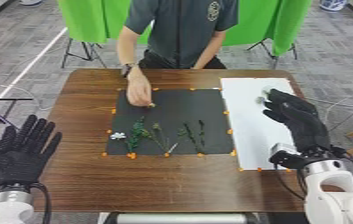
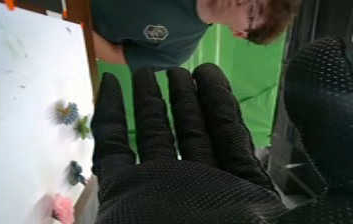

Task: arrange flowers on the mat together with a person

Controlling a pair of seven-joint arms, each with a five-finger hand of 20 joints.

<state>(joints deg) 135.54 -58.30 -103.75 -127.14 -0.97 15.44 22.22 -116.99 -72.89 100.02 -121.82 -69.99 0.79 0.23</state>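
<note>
One pink flower [image 2: 62, 209], right wrist view; person's hand [image 1: 139, 92], head view.

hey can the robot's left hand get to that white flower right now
Probably yes. The left hand is open, only tabletop and the edge of the black mat lie between it and the white flower, and the person's hand is farther back.
</note>
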